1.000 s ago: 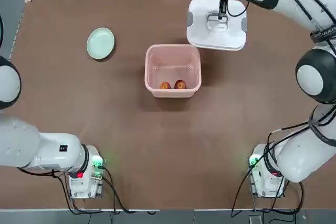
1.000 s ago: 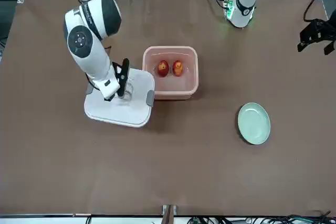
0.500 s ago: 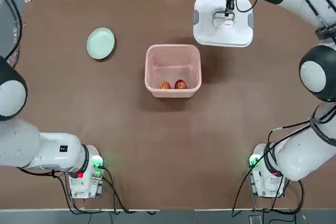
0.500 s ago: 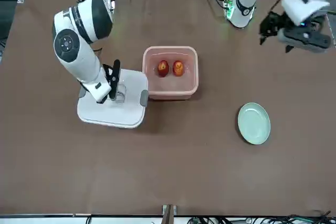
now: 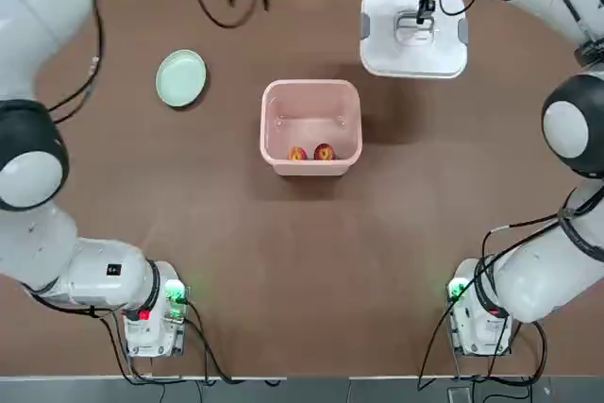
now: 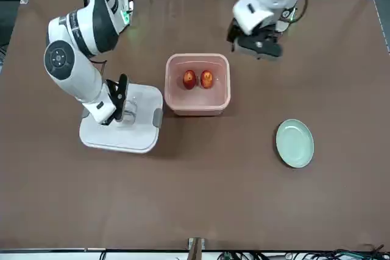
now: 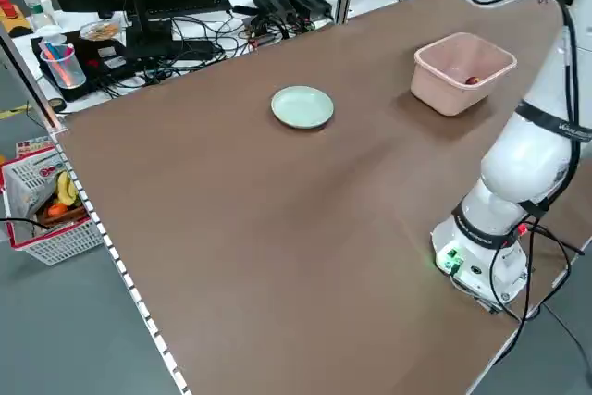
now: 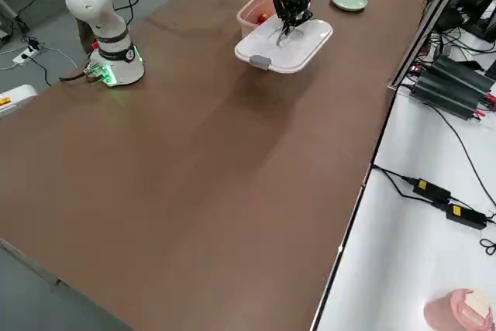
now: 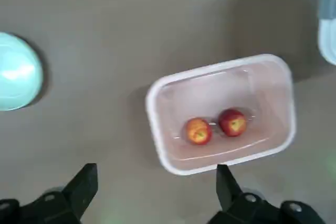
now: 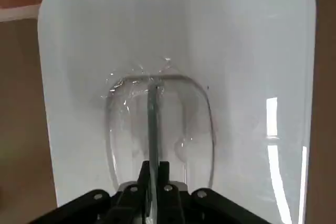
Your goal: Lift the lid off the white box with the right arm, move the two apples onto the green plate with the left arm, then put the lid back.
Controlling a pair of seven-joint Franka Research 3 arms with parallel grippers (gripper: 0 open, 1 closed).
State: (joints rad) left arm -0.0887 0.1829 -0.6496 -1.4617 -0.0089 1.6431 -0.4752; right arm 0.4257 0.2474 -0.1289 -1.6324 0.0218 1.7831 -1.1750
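From my console I see the right gripper (image 6: 122, 98) clenched on the central handle of the lid (image 5: 414, 32), which hangs above the table, off the box (image 5: 311, 127) and just to the right of it. My left gripper (image 6: 255, 39) hangs above the table near the box's left side with its fingers (image 9: 84, 186) spread wide and nothing between them. The two apples (image 9: 216, 126) lie side by side inside the open box at its near wall, and the green plate (image 5: 181, 78) sits empty, far left of the box.
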